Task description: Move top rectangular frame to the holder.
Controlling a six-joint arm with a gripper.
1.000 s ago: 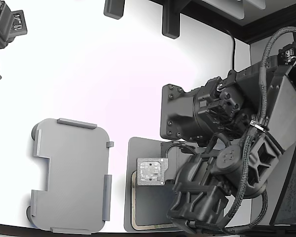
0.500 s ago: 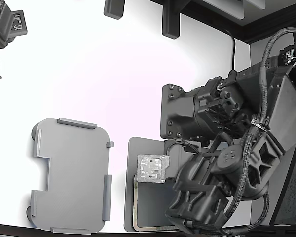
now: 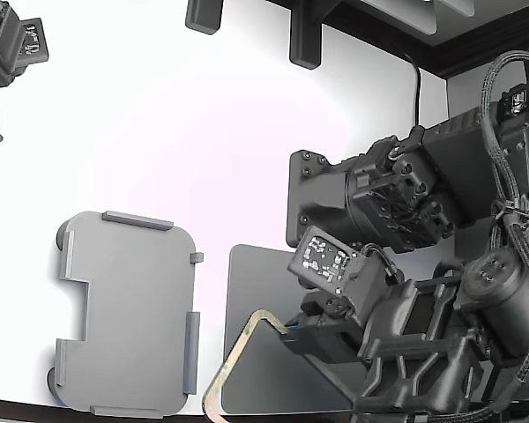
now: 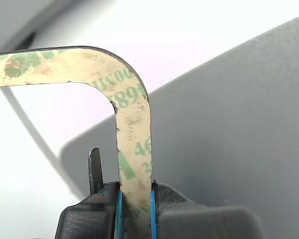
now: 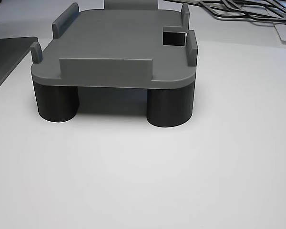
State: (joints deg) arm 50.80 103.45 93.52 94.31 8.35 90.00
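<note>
Since the earlier frame, the thin tan-beige rectangular frame with green mottling [image 3: 238,357] has been raised off the dark grey flat mat [image 3: 256,291] and is now hanging tilted above it. The gripper [image 4: 134,199] fingers [image 4: 162,199] are clamping one side of it. The light grey notched holder plate [image 3: 128,313] is standing apart on the white counter [image 3: 185,132].

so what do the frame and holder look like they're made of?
Frame: thin, flat, tan sheet with green printed lettering and scuffs, probably paper-backed adhesive liner or card. Holder: matte grey, moulded-looking tabs on dark cylindrical legs, likely plastic, perhaps printed.
</note>
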